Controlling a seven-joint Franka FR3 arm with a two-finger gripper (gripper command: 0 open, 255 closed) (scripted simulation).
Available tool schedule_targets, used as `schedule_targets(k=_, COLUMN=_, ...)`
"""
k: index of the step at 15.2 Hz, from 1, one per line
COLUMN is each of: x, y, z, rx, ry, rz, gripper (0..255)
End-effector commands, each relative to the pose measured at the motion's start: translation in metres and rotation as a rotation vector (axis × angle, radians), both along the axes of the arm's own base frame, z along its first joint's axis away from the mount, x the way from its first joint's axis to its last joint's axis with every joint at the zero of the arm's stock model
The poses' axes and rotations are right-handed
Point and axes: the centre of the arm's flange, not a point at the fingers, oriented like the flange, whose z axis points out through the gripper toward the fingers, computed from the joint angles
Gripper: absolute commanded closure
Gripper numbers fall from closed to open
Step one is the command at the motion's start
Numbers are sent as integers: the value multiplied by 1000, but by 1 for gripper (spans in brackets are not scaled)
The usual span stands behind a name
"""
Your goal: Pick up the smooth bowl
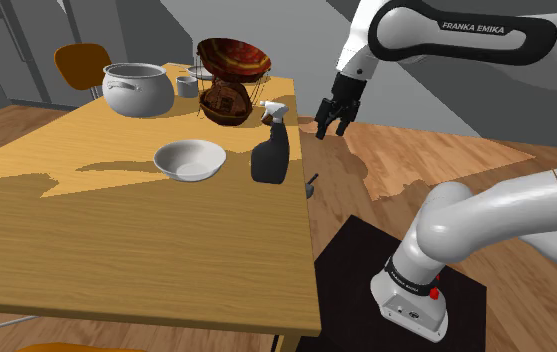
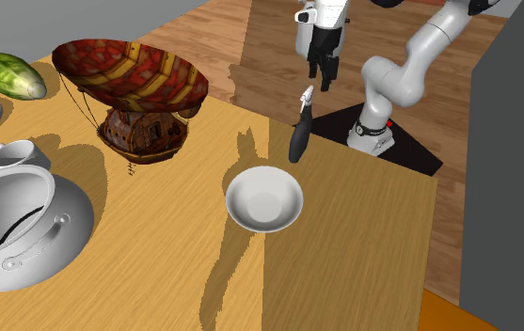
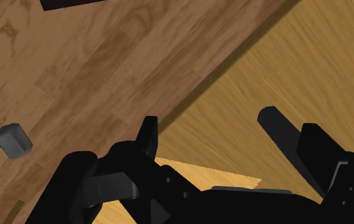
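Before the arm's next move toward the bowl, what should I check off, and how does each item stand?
1. Gripper open, holding nothing: ok.
2. White bowl upright, empty: ok.
3. Gripper over bowl: not ok; it hangs near the edge of the table.
4. Path clear: not ok; black spray bottle stands between.
5. Bowl's rim free of neighbours: ok.

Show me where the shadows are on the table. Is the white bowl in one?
Shoulder view: a dark shadow band crosses the table and runs up to the white bowl. Second exterior view: the table's right part is dimmer, and the bowl sits right on the line between bright and dim. Wrist view: a bright patch of table shows below the open gripper.
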Motion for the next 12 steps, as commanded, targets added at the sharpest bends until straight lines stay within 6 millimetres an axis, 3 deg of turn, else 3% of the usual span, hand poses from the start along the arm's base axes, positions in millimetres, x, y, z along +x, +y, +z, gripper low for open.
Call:
schedule_targets(k=1, x=0, y=0, z=0, rx=0, ry=0, rz=0, gripper=0)
schedule_targets(k=12, x=120, y=46, z=-50, rx=193, ry=32, rz=-47, gripper=0)
